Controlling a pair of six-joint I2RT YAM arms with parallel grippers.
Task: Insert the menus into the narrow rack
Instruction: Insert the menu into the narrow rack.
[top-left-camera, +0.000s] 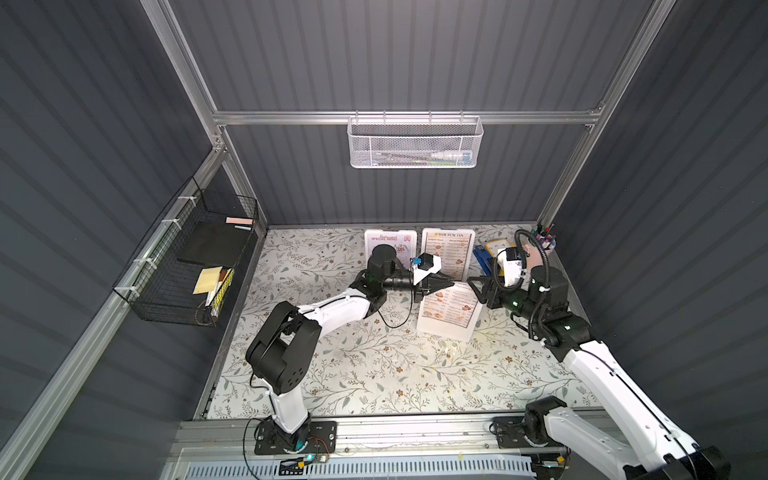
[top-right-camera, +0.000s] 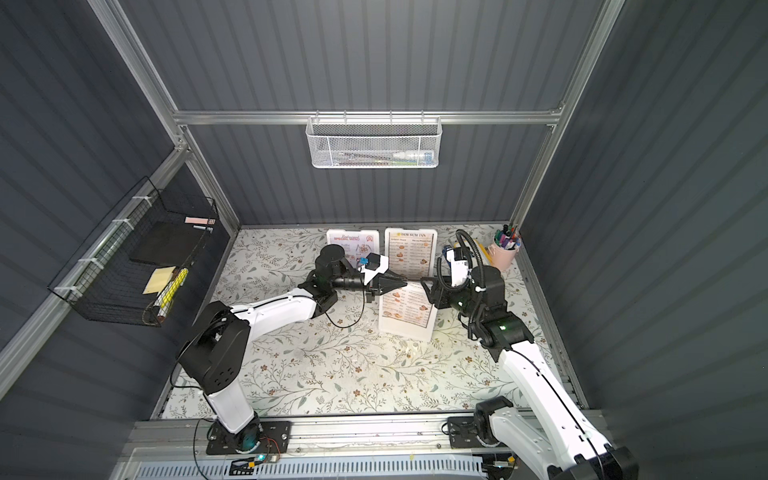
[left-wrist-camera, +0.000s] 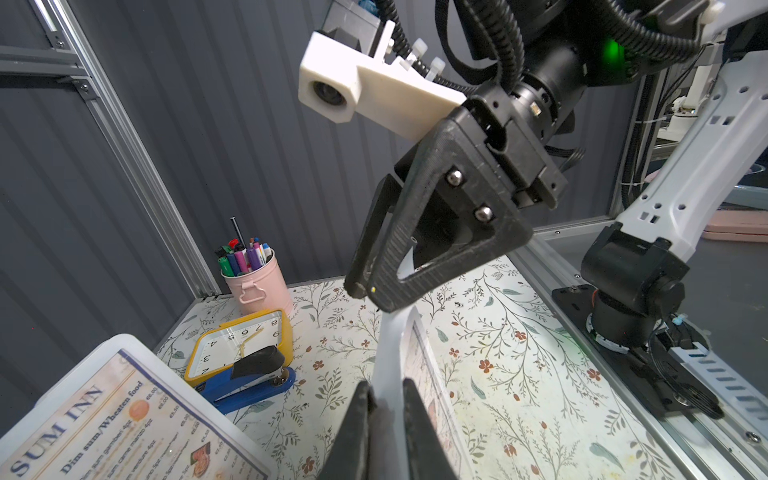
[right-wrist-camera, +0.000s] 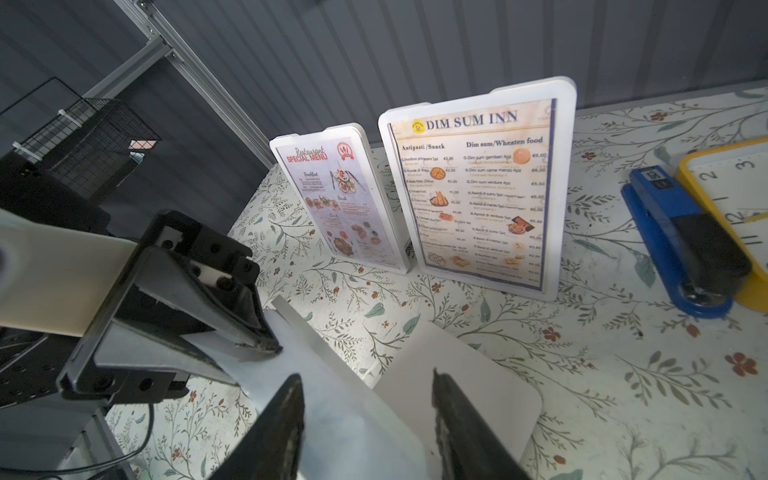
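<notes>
Closest, the left gripper (left-wrist-camera: 387, 386), jaws nearly together, pinched the top edge of the front menu (top-left-camera: 449, 309), tilted on the table (top-left-camera: 374, 374). Opposite, the right gripper (right-wrist-camera: 365, 376) held jaws spread astride that edge. Behind stood the lavender menu (right-wrist-camera: 340, 199) and the rear menu (right-wrist-camera: 478, 195).

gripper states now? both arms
Left gripper: shut on the white holder, at its top edge.
Right gripper: jaws apart astride that holder; whether they grip cannot be told.

White arms (top-left-camera: 332, 309), black joints, possibly green status lights.
</notes>
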